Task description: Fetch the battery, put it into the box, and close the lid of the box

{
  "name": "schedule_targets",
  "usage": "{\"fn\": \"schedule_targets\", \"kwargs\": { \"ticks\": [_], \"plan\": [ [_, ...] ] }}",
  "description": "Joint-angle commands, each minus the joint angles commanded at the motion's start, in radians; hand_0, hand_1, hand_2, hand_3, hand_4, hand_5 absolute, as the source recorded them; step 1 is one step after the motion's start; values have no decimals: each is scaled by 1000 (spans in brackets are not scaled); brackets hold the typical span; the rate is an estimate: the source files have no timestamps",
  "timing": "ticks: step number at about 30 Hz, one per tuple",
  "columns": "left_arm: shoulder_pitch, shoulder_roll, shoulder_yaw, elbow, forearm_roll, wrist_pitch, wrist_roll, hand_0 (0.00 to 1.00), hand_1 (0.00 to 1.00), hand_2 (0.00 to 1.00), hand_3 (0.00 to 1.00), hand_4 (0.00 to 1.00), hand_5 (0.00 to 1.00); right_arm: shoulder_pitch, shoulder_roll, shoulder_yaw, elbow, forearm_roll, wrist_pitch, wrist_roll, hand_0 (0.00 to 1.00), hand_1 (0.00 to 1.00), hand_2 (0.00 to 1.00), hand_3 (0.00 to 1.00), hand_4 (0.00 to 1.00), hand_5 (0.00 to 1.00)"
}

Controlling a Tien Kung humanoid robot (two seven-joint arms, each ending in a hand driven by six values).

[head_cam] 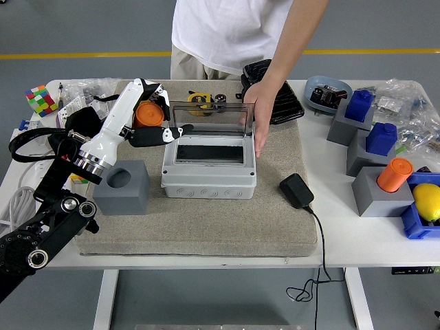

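Here, the left robot hand (148,118) is raised above the padded mat (206,220) on the white counter (371,240), its fingers closed around an orange battery (146,114). The battery sits in the hand's grip just left of the grey box (209,165), level with the box's far left corner and clear of the mat. One dark finger points right, touching or nearly touching the left edge of the upright clear lid (208,118). The box stands open, its dark inside showing. Near the robot arm, a grey block (122,187) with an empty round hole rests on the mat, left of the box. From the far side, a person in a white shirt reaches in, one hand (256,115) flat against the right end of the lid. A black charger (296,190) lies right of the box. Only the tips of the right robot hand are in view.
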Motion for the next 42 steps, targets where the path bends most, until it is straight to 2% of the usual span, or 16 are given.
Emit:
{"fn": "schedule_targets", "kwargs": {
  "ticks": [4, 7, 10, 11, 15, 16, 17, 22, 23, 28, 29, 34, 35, 40, 41, 42],
  "plan": [
    [-76, -10, 85, 11, 159, -20, 114, 99, 47, 151, 216, 738, 2, 0, 1, -3, -1, 3, 0, 0, 658, 630, 631, 543, 941, 445],
    [-124, -20, 142, 17, 237, -41, 190, 100, 50, 158, 212, 765, 2, -2, 2, -6, -2, 6, 1, 0, 658, 630, 632, 543, 940, 444],
    [-162, -26, 189, 26, 259, -53, 236, 100, 50, 158, 212, 765, 2, -2, 3, -9, -2, 8, 1, 0, 658, 630, 632, 543, 940, 444],
    [-176, -27, 209, 31, 263, -55, 248, 101, 54, 165, 213, 832, 2, -2, 3, -10, -1, 9, 0, 0, 657, 630, 629, 544, 940, 441],
    [-225, -36, 276, 57, 264, -61, 283, 101, 54, 165, 213, 832, 2, -3, 3, -15, -1, 11, -1, 0, 657, 630, 629, 544, 940, 441],
    [-236, -40, 291, 67, 261, -61, 287, 101, 54, 165, 213, 832, 2, -3, 3, -16, -1, 11, -1, 1, 657, 630, 629, 544, 940, 441],
    [-248, -44, 306, 78, 256, -59, 287, 107, 65, 171, 228, 966, 2, -2, 3, -18, -1, 12, -2, 1, 656, 630, 629, 543, 939, 442],
    [-290, -68, 354, 140, 209, -44, 269, 107, 65, 171, 228, 966, 2, -2, 4, -23, -1, 15, -2, 1, 656, 630, 629, 543, 939, 442],
    [-297, -74, 360, 154, 203, -40, 266, 147, 93, 192, 326, 998, 160, -2, 5, -24, -2, 16, -2, 1, 657, 630, 628, 543, 938, 440],
    [-322, -100, 380, 218, 164, -25, 240, 147, 93, 192, 326, 998, 160, -3, 5, -28, -2, 19, -2, 1, 657, 630, 628, 543, 938, 440],
    [-329, -110, 384, 241, 156, -26, 237, 161, 104, 212, 356, 998, 280, -4, 4, -31, -2, 20, -2, 1, 658, 630, 628, 543, 938, 440],
    [-346, -125, 402, 289, 141, -22, 225, 161, 104, 212, 356, 998, 280, -5, 4, -35, -2, 21, -1, 1, 658, 630, 628, 543, 938, 440],
    [-346, -126, 404, 293, 140, -22, 225, 195, 160, 244, 398, 998, 287, -5, 4, -35, -2, 21, -2, 1, 657, 630, 628, 543, 938, 440],
    [-346, -130, 411, 308, 140, -18, 220, 195, 160, 244, 398, 998, 287, -5, 3, -35, 1, 20, -2, 2, 657, 630, 628, 543, 938, 440],
    [-345, -130, 411, 310, 142, -17, 218, 237, 255, 307, 441, 998, 326, -6, 3, -35, 2, 20, -2, 2, 656, 630, 627, 543, 937, 440],
    [-345, -130, 412, 312, 146, -16, 218, 237, 255, 307, 441, 998, 326, -6, 3, -35, 2, 20, -2, 2, 656, 630, 627, 543, 937, 440]
  ]
}}
